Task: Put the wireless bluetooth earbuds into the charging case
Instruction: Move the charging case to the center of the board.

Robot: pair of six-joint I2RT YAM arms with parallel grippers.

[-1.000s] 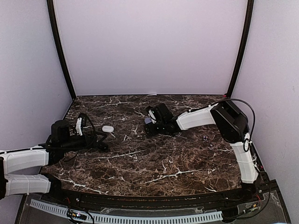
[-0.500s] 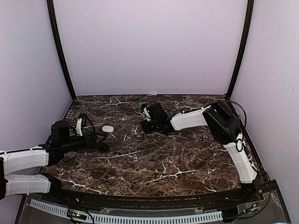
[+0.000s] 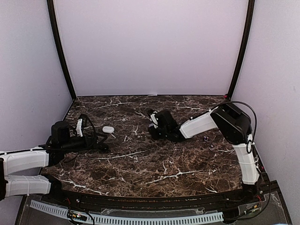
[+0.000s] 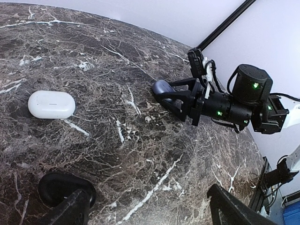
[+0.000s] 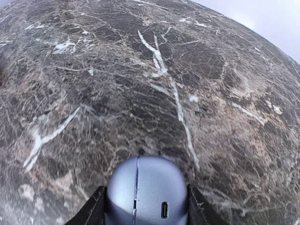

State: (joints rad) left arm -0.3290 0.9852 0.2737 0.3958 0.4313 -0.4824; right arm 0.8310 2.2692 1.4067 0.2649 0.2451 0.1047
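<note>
Right tool [image 5: 145,194] clamped on blue case [image 4: 161,88] over mid-tabletop [image 3: 140,164]; left tool [image 4: 147,206] wide open, empty, white case [image 3: 108,129] at its 1 o'clock in top view.

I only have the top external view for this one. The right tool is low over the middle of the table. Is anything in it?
Observer: Yes. The right wrist view shows a bluish-grey case pinched in the right tool, with its charging port facing the camera.
Operator: Is that case open?
Observer: No, its lid seam looks shut.
Operator: And the white one on the left?
Observer: The left wrist view shows the white case closed and lying flat on the marble table. It is clear of the left tool, which is wide open and empty.
</note>
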